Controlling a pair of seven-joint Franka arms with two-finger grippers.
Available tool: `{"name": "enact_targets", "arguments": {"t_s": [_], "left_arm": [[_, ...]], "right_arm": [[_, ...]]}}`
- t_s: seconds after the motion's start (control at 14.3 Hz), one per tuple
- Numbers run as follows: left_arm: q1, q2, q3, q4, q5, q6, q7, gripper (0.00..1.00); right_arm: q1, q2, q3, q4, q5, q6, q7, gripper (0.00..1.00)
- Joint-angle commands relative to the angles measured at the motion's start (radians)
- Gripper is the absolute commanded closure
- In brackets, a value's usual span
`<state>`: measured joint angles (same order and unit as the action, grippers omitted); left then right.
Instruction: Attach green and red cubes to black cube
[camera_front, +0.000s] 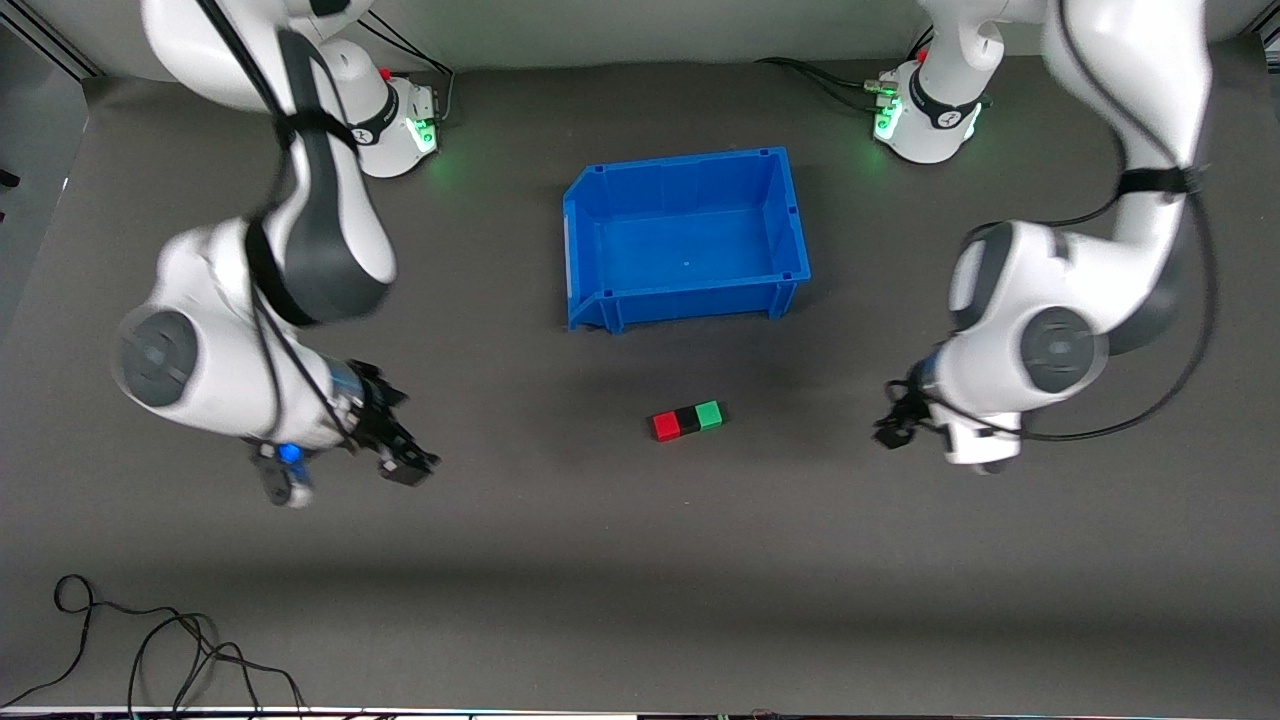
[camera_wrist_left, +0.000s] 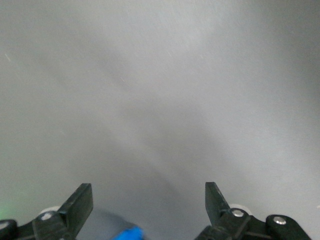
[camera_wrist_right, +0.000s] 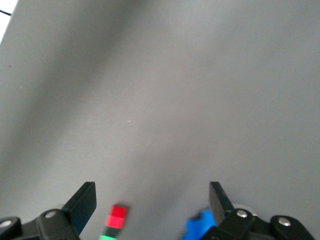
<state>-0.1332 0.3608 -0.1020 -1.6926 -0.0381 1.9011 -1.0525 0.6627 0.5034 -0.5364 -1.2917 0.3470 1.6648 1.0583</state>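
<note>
Sitting joined in a row on the grey mat (camera_front: 640, 560), red cube (camera_front: 665, 427), black cube (camera_front: 688, 421) and green cube (camera_front: 709, 414) lie nearer the camera than the blue bin (camera_front: 684, 300); left gripper (camera_wrist_left: 148, 202) and right gripper (camera_wrist_right: 152, 202) hang released, empty, over bare mat at their own ends; no writing is readable

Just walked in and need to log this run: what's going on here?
Nothing is being handled. The red cube, black cube and green cube lie joined in a row on the mat, nearer the front camera than the blue bin. The right gripper and left gripper hang open and empty over bare mat, one toward each end of the table.
</note>
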Motion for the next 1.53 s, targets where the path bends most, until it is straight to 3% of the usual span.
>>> {"name": "enact_targets", "arguments": {"t_s": [0.0, 0.21, 0.42, 0.56, 0.77, 0.98, 1.19, 1.33, 1.47], "left_arm": [[0.069, -0.068, -0.008, -0.050, 0.033, -0.020, 0.255, 0.00], [0.118, -0.133, -0.007, -0.091, 0.075, -0.037, 0.558, 0.00], [0.148, -0.256, -0.007, -0.188, 0.075, -0.039, 0.801, 0.00], [0.176, -0.302, -0.007, -0.179, 0.073, -0.123, 0.992, 0.00], [0.195, -0.377, -0.005, -0.180, 0.072, -0.178, 1.048, 0.00], [0.198, -0.439, -0.002, -0.208, 0.069, -0.175, 1.051, 0.02], [0.198, -0.447, -0.001, -0.174, 0.070, -0.203, 1.114, 0.04], [0.214, -0.460, 0.017, -0.180, 0.063, -0.206, 1.117, 0.12], [0.216, -0.473, 0.031, -0.182, 0.053, -0.206, 1.117, 0.11]], "right_arm": [[0.015, -0.164, -0.023, -0.115, -0.123, -0.029, -0.182, 0.00], [-0.061, -0.311, 0.019, -0.211, -0.242, -0.031, -0.380, 0.00], [-0.314, -0.431, 0.223, -0.290, -0.333, -0.030, -0.571, 0.00], [-0.481, -0.473, 0.350, -0.314, -0.338, -0.026, -0.696, 0.00], [-0.664, -0.479, 0.466, -0.311, -0.338, -0.017, -0.904, 0.00], [-0.678, -0.482, 0.463, -0.310, -0.338, 0.010, -1.035, 0.00], [-0.672, -0.483, 0.464, -0.307, -0.338, 0.013, -1.043, 0.00], [-0.667, -0.488, 0.467, -0.304, -0.338, 0.009, -1.061, 0.00], [-0.667, -0.491, 0.469, -0.305, -0.336, 0.003, -1.063, 0.00]]}}
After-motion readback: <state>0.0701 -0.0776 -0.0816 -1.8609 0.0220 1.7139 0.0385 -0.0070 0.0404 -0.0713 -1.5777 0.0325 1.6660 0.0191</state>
